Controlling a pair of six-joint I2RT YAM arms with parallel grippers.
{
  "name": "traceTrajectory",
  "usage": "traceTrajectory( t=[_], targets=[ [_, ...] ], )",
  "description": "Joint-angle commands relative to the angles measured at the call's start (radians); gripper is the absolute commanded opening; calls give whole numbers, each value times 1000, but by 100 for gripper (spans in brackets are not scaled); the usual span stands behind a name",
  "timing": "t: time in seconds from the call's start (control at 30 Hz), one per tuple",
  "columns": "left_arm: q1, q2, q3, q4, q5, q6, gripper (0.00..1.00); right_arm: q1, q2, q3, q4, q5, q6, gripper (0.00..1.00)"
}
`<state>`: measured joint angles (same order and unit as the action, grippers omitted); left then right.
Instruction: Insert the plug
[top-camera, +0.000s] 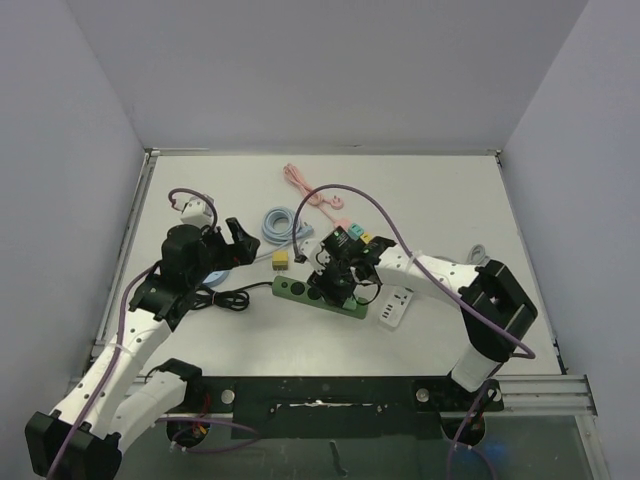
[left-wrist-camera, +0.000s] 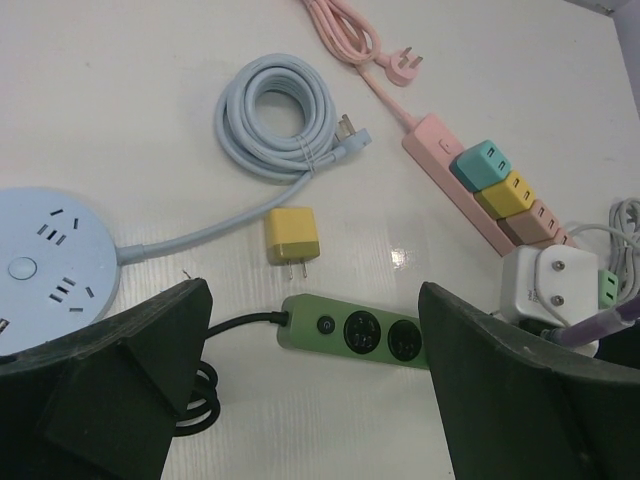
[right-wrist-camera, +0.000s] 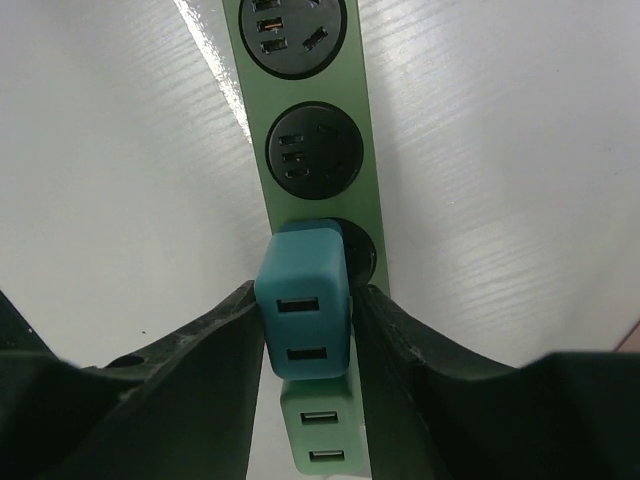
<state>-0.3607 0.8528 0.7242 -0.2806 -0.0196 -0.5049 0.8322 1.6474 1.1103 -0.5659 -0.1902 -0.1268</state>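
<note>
Two robot arms reach over a white bench (top-camera: 450, 200) scattered with power gear. The left hand (left-wrist-camera: 315, 300) hangs above the cord end of the green strip (left-wrist-camera: 350, 335) with its fingers spread as wide as they go, holding nothing. It seems parked there to steady the strip if needed, though it touches nothing.

The green strip lies across the middle of the bench, a black cord leaving its left end. Behind it lie a pink strip (left-wrist-camera: 440, 150) carrying teal, yellow and brown chargers, a round pale blue hub (left-wrist-camera: 50, 255) and a coiled pale blue cable (left-wrist-camera: 275, 125). These are spare items, well apart from the work.

The right hand (right-wrist-camera: 308, 300) is pressed onto the plug (right-wrist-camera: 305, 310), a teal block with two USB ports facing the wrist camera. One finger lies flat against each side, which keeps the block square to the strip. The plug sits on the strip over a round socket, hiding most of it. Its prongs are out of sight, so whether they are seated cannot be told. Two open sockets lie beyond it. A pale green charger (right-wrist-camera: 320, 440) sits on the strip just beside the plug, on the near side.

Smaller pieces rest on the bench: a white power strip to the right and a yellow charger (left-wrist-camera: 292, 235) lying prongs toward the strip.
</note>
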Motion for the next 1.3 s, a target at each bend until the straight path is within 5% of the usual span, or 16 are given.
traceTrajectory(
  t=[0.0, 0.2, 0.77, 1.07, 1.27],
  targets=[
    [12, -5, 8, 74, 37, -30, 85, 1, 29, 70, -19, 32, -41, 34],
    [12, -26, 0, 68, 22, -37, 85, 0, 98, 90, -52, 76, -76, 0],
    [22, -52, 5, 19, -118, -69, 85, 33, 383, 198, -273, 459, 98, 0],
    [25, -30, 8, 16, -118, -68, 85, 48, 290, 206, -220, 331, 105, 0],
    [25, 31, 5, 32, -63, -96, 85, 47, 90, 244, -141, 201, 150, 38]
  ],
)
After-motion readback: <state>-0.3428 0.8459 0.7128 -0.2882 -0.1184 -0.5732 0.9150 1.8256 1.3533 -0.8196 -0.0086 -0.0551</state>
